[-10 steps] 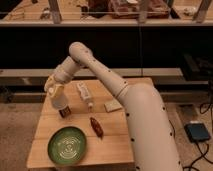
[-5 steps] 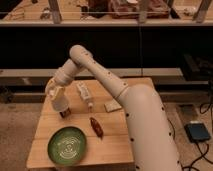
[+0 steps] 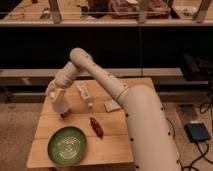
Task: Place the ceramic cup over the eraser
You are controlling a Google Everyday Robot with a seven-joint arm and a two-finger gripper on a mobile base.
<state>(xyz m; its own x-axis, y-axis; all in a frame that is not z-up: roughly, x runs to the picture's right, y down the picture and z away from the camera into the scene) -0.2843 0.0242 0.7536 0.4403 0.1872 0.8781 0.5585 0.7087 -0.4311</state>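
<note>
Now the end effector [image 3: 56,93] clamps the ceramic cup [image 3: 59,105] above the eraser [image 3: 64,116]

Dim, warm-lit workshop corner. Small pale wooden table [image 3: 112,146] on a speckled beige floor [image 3: 15,125]. Behind the table, a long pale rail [image 3: 30,74] running left to right, with a dark panel [image 3: 160,50] above it. Along the top, a cluttered shelf [image 3: 100,20] with grey upright posts [image 3: 54,11]. At right on the floor, a flat dark box [image 3: 199,132] with black cables [image 3: 205,107]. Gripper [image 3: 58,97] low over the table's left rear part.
</note>
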